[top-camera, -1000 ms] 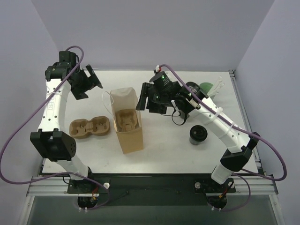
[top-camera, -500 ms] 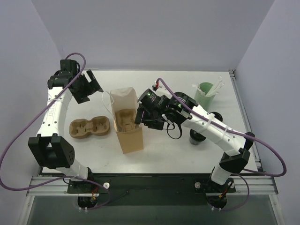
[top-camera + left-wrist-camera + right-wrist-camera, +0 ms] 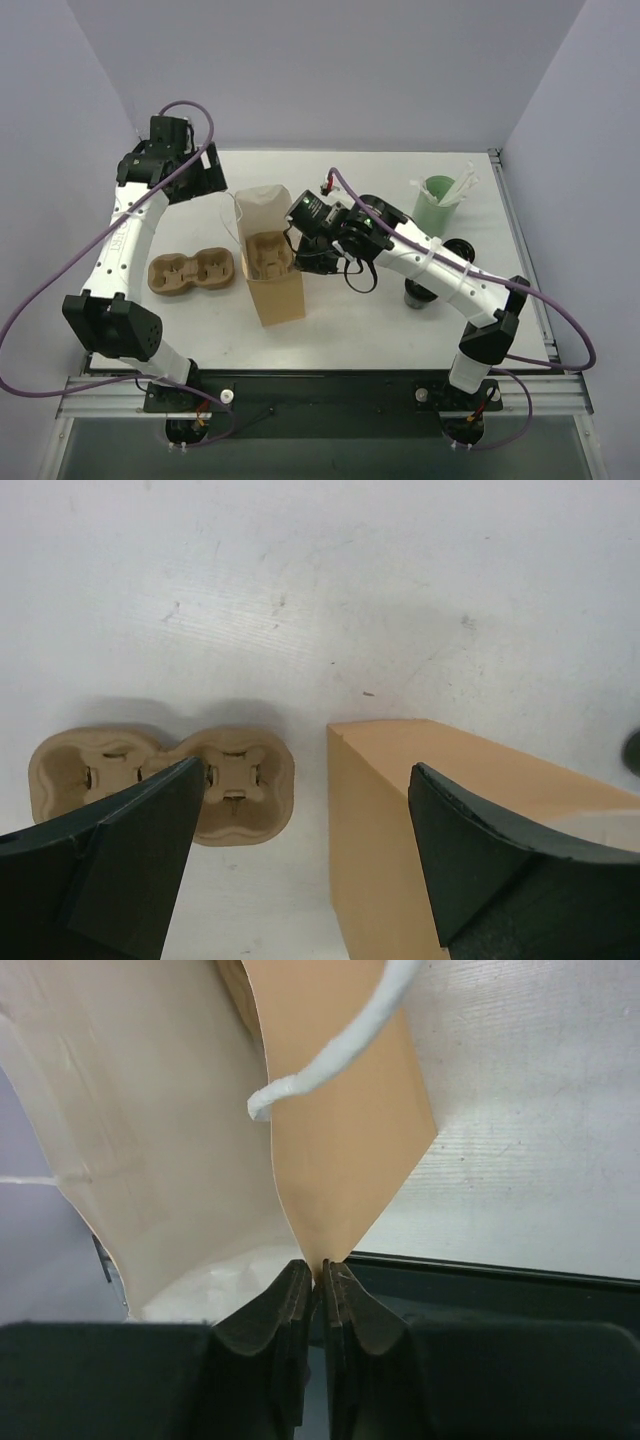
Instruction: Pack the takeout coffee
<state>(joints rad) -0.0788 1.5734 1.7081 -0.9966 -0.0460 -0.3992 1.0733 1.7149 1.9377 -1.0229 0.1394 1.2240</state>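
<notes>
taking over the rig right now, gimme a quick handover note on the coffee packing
left gripper: open, empty, hovering over the table to the far left of the paper bag.
right gripper: shut on the bag's right rim.
takeout coffee: standing on the table right of the bag, partly hidden by the right arm, not held.
Done: bag stands open, with a pulp tray showing in its top.
Left: pick up the coffee and set it in the bag.
</notes>
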